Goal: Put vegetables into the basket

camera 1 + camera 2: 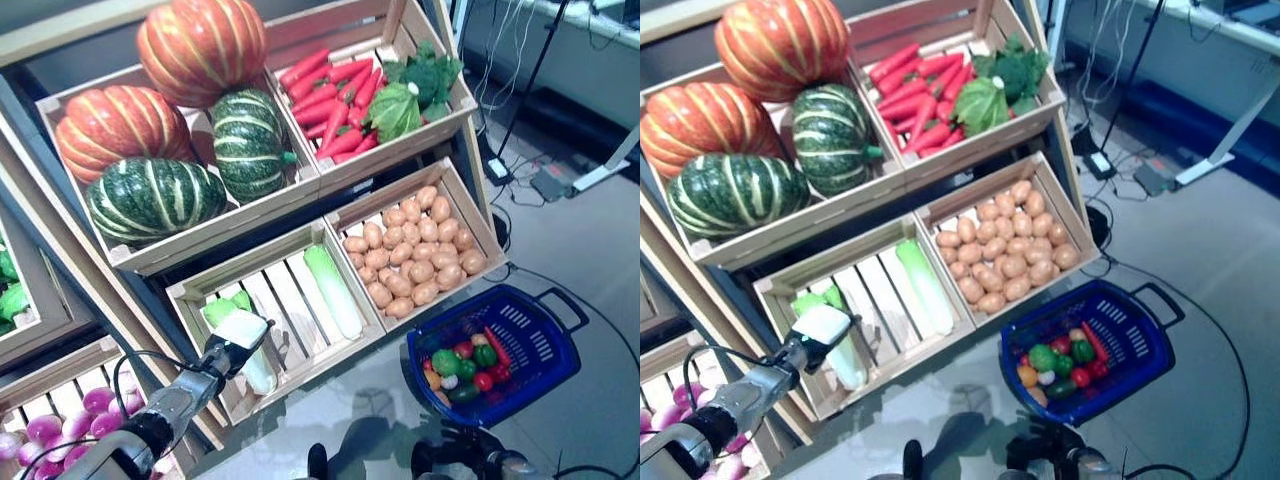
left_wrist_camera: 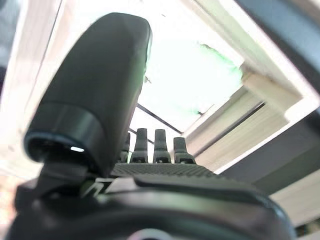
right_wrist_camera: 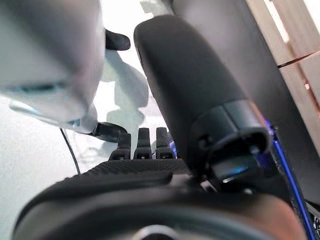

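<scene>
The blue plastic basket [image 1: 530, 325] stands on the floor at the lower right, below the stand. Small green, red and orange vegetables [image 1: 462, 365] lie in it. My left hand [image 1: 235, 338] reaches into the lower left crate [image 1: 290, 300], right above a pale green and white cabbage [image 1: 260, 375]. In the left wrist view its thumb [image 2: 95, 90] and fingers are straight, with the cabbage [image 2: 190, 80] just past them. My right hand [image 1: 450, 452] is low, near the basket's front side. Its fingers [image 3: 142, 142] are straight and hold nothing, and the basket's blue rim [image 3: 286, 167] is beside it.
The wooden stand's sloping crates fill the left and centre; a second long pale cabbage [image 1: 333, 290] lies in the same crate. Cables and a power brick [image 1: 497, 168] lie on the grey floor at the right, behind the basket.
</scene>
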Available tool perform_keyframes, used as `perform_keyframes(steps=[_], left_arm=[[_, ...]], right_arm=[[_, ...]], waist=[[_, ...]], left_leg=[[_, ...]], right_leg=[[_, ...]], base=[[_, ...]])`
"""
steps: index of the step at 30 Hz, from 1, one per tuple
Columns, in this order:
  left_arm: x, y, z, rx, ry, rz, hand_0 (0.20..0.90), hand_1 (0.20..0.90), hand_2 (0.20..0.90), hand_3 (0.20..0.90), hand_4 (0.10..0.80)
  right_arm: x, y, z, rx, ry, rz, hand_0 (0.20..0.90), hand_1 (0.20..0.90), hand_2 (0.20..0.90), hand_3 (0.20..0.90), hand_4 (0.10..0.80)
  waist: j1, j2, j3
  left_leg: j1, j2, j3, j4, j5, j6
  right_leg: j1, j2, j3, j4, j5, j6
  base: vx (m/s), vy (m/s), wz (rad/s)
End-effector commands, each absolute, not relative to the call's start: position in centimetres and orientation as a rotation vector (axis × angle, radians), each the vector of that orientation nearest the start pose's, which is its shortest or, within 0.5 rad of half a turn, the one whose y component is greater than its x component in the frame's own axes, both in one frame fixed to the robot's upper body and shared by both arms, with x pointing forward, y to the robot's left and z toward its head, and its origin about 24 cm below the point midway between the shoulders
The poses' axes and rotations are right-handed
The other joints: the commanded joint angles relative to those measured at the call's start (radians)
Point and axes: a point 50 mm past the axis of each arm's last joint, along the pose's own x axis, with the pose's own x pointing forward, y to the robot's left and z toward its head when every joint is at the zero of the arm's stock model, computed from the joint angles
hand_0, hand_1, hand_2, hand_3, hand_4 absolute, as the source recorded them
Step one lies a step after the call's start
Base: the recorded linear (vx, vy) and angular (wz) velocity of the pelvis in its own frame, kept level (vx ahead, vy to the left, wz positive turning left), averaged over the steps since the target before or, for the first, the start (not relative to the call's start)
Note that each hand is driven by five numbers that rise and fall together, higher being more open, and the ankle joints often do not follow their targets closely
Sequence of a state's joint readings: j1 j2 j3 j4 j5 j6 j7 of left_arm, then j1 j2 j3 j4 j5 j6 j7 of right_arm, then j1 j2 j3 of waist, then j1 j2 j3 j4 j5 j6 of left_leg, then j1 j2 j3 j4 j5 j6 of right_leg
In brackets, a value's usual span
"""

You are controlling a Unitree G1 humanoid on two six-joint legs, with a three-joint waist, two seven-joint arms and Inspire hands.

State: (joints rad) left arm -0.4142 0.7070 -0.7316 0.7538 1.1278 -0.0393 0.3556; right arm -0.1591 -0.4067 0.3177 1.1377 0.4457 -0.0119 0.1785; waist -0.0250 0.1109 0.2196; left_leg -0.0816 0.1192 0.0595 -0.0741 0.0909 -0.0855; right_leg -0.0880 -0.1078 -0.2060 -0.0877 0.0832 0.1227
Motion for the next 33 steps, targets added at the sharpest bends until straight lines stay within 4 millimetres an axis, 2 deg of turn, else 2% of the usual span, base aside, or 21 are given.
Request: perform_keyframes(steps=[1,4,7,10,18,24,33], left_arm=[[33.9,26.7,8.1,2.241,-0.271,-0.146,0.900,0.900,0.900,0.900,0.800],[34.7,26.9,10.0,2.277,-0.320,-0.114,0.900,0.900,0.900,0.900,0.800],[35.5,27.5,13.0,2.357,-0.380,-0.052,0.900,0.900,0.900,0.900,0.800],[36.2,27.5,16.0,2.428,-0.427,0.011,0.900,0.900,0.900,0.900,0.800],[36.8,28.0,21.7,2.546,-0.528,0.191,0.900,0.900,0.900,0.900,0.800],[36.6,28.0,23.6,2.588,-0.551,0.244,0.900,0.900,0.900,0.900,0.800],[36.2,29.4,23.8,2.629,-0.407,0.211,0.900,0.900,0.900,0.900,0.800]], right_arm=[[22.5,-25.9,-8.8,-0.027,0.736,0.026,0.900,0.900,0.900,0.900,0.800],[24.0,-26.2,-7.6,-0.046,0.678,0.026,0.900,0.900,0.900,0.900,0.800],[25.5,-26.7,-6.0,-0.064,0.611,0.022,0.900,0.900,0.900,0.900,0.800],[26.3,-27.0,-5.1,-0.048,0.561,-0.001,0.900,0.900,0.900,0.900,0.800],[28.0,-27.1,-3.0,0.034,0.421,-0.056,0.900,0.900,0.900,0.900,0.800],[28.1,-26.9,-2.7,0.049,0.390,-0.063,0.900,0.900,0.900,0.900,0.800],[27.9,-27.0,-2.7,0.084,0.373,-0.085,0.900,0.900,0.900,0.900,0.800]], waist=[[-0.034,-0.056,0.106],[-0.039,-0.049,0.140],[-0.045,-0.051,0.192],[-0.044,-0.063,0.228],[-0.048,-0.092,0.297],[-0.037,-0.098,0.300],[-0.026,-0.097,0.300]], left_leg=[[-0.061,-0.008,0.017,0.056,-0.002,-0.036],[-0.096,-0.010,0.030,0.069,0.003,-0.039],[-0.181,-0.012,0.035,0.129,0.003,-0.046],[-0.254,-0.009,0.034,0.193,0.000,-0.048],[-0.396,0.001,0.040,0.309,-0.018,-0.041],[-0.455,-0.011,0.030,0.348,-0.032,-0.032],[-0.475,-0.013,0.019,0.361,-0.032,-0.037]], right_leg=[[-0.032,-0.032,0.039,0.109,-0.063,-0.011],[-0.064,-0.032,0.036,0.120,-0.067,-0.017],[-0.138,-0.031,0.034,0.179,-0.082,-0.026],[-0.193,-0.029,0.031,0.231,-0.097,-0.033],[-0.320,-0.026,0.031,0.335,-0.121,-0.049],[-0.381,-0.037,0.031,0.378,-0.128,-0.047],[-0.390,-0.044,0.024,0.379,-0.131,-0.042]], base=[[-0.208,0.079,-0.07],[-0.173,0.051,-0.08],[-0.192,0.002,-0.08],[-0.139,-0.043,-0.02],[-0.104,-0.028,0.01],[-0.035,-0.004,0.05],[0.004,-0.030,0.01]])
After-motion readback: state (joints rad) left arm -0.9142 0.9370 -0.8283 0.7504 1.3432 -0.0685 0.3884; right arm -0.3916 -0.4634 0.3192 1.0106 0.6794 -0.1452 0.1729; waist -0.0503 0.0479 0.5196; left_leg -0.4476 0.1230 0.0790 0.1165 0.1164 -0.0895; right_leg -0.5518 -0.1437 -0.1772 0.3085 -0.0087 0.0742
